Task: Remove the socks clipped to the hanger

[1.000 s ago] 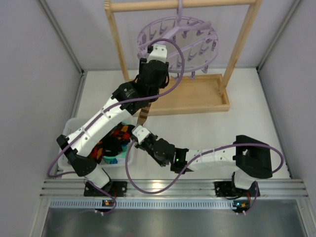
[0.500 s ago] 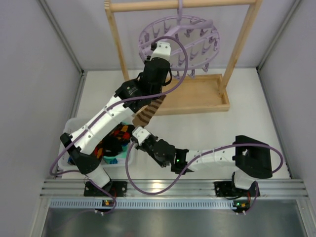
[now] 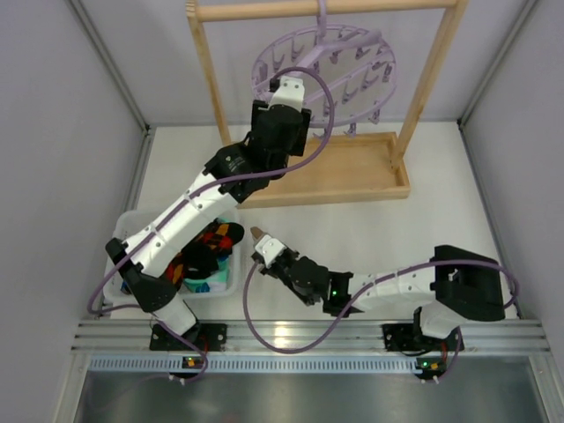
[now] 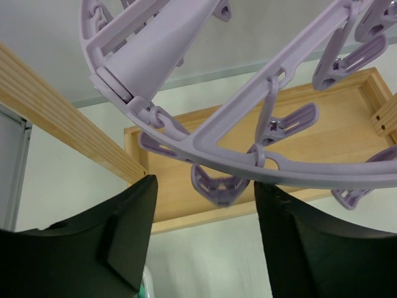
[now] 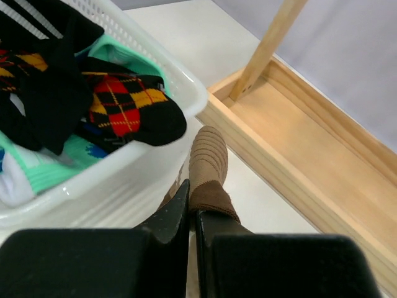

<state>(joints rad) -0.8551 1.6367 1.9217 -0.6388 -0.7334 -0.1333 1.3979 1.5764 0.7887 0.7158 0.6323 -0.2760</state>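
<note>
1. We're seeing the right fingers (image 5: pixel 186 217) pinched fully closed on the brown-striped sock (image 5: pixel 208 158). They're gripping its darker end, and the ribbed part is flopping out past the tips. It's hanging over the worktop (image 5: pixel 260 211), just beside the wall of the white basket (image 5: pixel 118 177) and not in it yet.
2. The left fingers (image 4: pixel 130 236) are spread wide with nothing in them. They're sitting right under the ring of the lilac hanger (image 4: pixel 298 164), and one clip peg (image 4: pixel 217 183) is dangling between them.
3. The diamond sock (image 5: pixel 124 102) and the mint-green sock (image 5: pixel 62 161) are lying in the basket with a few others. From the top view we're not spotting any sock clipped on the hanger, so we're guessing the brown one is the last.
4. Handling-wise, we're expecting the sock to be light, soft and totally limp. It can't be crushed, but it's going to drape and swing. The end where the knit bunches thick looks like the best place to hold it.
5. We're thinking the loose tail could catch on the basket rim, so it probably wants lifting clear first.
6. The hanger is hanging from the wooden rail (image 3: pixel 326 9) by its hook, so we're figuring it sways if anything tugs on it.
</note>
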